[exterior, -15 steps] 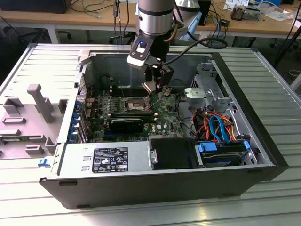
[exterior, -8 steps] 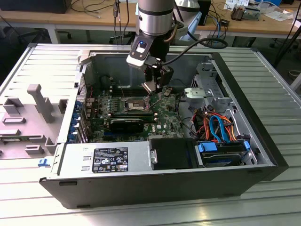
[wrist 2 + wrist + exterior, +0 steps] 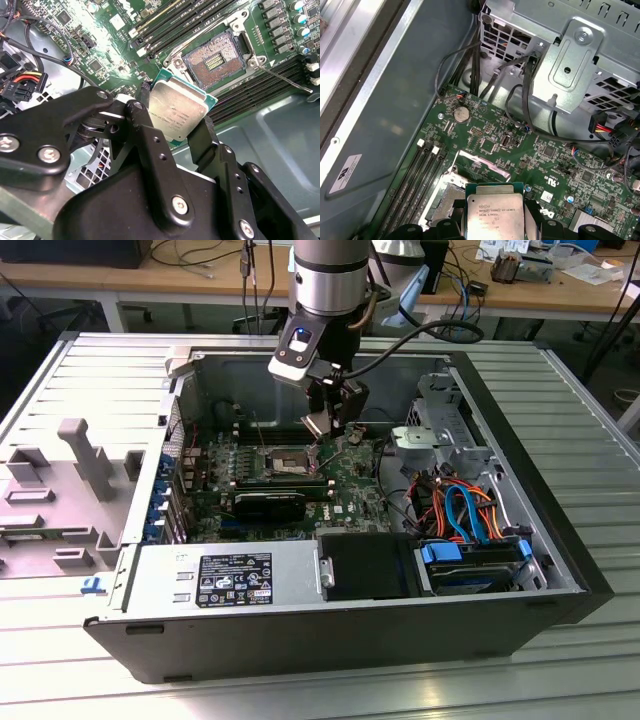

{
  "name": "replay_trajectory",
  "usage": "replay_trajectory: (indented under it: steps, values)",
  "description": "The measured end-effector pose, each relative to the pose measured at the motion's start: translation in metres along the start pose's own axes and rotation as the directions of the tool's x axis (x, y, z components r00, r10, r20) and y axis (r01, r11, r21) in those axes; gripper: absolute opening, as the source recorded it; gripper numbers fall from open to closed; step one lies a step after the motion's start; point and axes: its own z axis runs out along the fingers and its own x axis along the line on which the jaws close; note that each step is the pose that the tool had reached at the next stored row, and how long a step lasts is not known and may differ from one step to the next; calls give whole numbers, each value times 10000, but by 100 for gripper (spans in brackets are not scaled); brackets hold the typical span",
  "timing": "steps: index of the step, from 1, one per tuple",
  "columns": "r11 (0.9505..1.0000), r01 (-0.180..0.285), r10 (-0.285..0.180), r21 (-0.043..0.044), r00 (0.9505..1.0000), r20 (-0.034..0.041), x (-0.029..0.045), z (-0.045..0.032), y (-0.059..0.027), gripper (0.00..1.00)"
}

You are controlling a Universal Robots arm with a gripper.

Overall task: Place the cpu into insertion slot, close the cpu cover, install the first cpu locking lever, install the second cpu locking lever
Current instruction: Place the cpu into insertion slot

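Lab room with wooden benches [image 3: 150, 280] and cables along the back. Up front there's a ribbed grey metal table [image 3: 560, 680] with a big black-and-grey computer case [image 3: 300, 640] lying on its side, panel off. The arm's black 2-finger gripper [image 3: 330, 430] hangs inside the case over the green motherboard [image 3: 350, 490]. Its fingers [image 3: 147, 135] are closed partway, pinching the small flat square cpu with the silvery-grey metal top [image 3: 177, 112] by 2 opposite edges, with the chip tilted. The cpu is up in the air near the insertion slot [image 3: 216, 60], a square socket with a dark centre and silver rim, and isn't touching it. The socket is uncovered. A thin silver wire lever [image 3: 282, 80] sticks out beside it, and long black memory slots [image 3: 175, 27] run alongside.
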Motion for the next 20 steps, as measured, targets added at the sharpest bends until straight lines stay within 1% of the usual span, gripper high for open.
replay_trajectory:
  steps: [20]
  values:
    - [9998,-182,182,4,9998,9,0,2,0,55]
